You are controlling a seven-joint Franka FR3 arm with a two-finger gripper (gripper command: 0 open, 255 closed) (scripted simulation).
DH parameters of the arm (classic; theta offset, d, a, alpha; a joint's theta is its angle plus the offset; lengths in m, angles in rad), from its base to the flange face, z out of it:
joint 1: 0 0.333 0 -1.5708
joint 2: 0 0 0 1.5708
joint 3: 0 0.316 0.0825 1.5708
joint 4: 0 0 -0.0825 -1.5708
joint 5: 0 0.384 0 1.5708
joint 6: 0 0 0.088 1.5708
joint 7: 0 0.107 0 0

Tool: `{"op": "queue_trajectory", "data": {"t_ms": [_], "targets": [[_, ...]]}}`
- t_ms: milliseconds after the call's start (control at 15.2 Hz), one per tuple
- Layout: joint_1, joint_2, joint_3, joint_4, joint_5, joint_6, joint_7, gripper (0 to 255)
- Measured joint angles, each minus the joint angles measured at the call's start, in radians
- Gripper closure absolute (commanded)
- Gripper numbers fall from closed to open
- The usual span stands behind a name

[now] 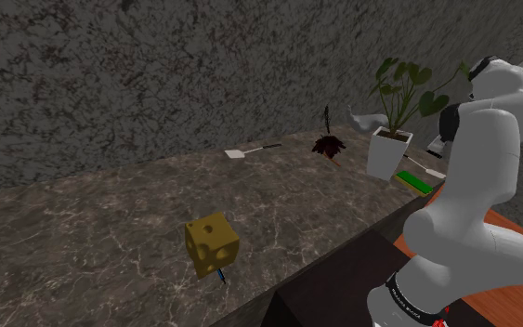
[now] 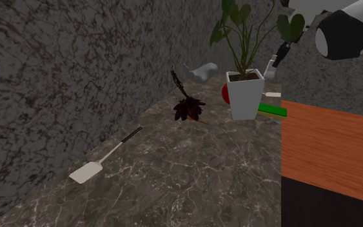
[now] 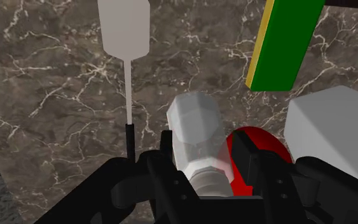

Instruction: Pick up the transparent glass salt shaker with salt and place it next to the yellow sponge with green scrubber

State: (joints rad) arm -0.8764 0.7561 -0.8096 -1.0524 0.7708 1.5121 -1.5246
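Observation:
The salt shaker [image 3: 195, 130], a pale glass body with a white neck, sits between the two black fingers of my gripper [image 3: 204, 145], which is shut on it. Beyond the gripper and to one side lies the sponge [image 3: 284, 39], green on top with a yellow edge, flat on the dark marble counter. The same sponge [image 1: 415, 181] lies in front of the white planter in the shoulder view, and beside that planter in the second exterior view is the sponge [image 2: 273, 110].
A white planter [image 3: 336, 133] with a leafy plant stands close beside the gripper, with a red round thing [image 3: 263, 145] beside it. A white spatula [image 3: 125, 32] lies ahead. Further off are a second spatula [image 1: 250, 150], a dark red duster [image 1: 328, 144] and a cheese block [image 1: 212, 244].

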Motion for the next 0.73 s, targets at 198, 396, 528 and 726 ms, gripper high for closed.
{"op": "queue_trajectory", "data": {"t_ms": [198,396,528,726], "targets": [[0.009,0.007,0.001,-0.033,0.003,0.031,-0.015,255],[0.030,0.003,0.000,-0.083,0.004,0.069,-0.030,255],[0.036,0.008,0.001,-0.105,0.008,0.090,-0.041,255],[0.049,0.012,0.003,-0.147,0.012,0.127,-0.057,255]]}}
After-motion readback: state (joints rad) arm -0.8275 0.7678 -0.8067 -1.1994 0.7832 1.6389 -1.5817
